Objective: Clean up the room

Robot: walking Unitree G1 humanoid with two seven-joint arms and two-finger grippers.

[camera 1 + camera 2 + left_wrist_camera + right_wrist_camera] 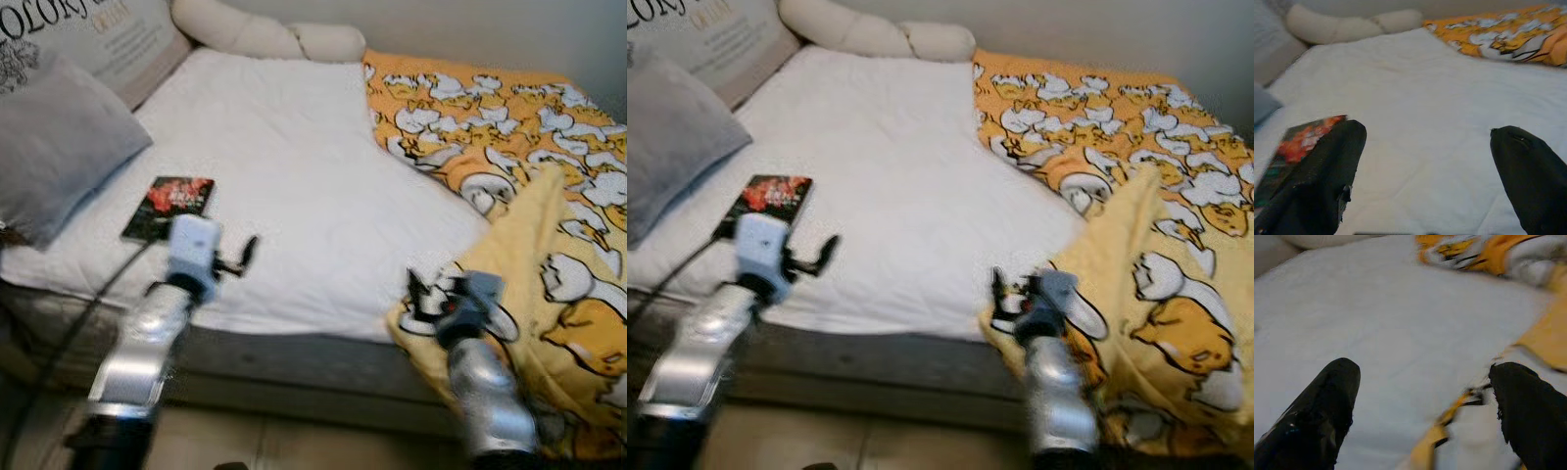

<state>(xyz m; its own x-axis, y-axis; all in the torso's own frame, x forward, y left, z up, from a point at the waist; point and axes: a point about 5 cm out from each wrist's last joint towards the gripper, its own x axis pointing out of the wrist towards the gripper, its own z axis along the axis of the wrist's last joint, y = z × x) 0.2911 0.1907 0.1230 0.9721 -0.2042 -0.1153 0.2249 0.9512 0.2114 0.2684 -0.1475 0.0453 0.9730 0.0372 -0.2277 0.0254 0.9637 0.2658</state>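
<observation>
Tidying a bed: best done by closing on the folded hem of the blanket (509, 245) (yellow, duck-printed, bunched at 4 o'clock) before pulling it flat. Right gripper (423, 294) at that hem, fingers spread wide. Left gripper (238, 259) raised over the bed's (294, 176) near edge, fingers apart, book (168, 207) at 11 o'clock.
</observation>
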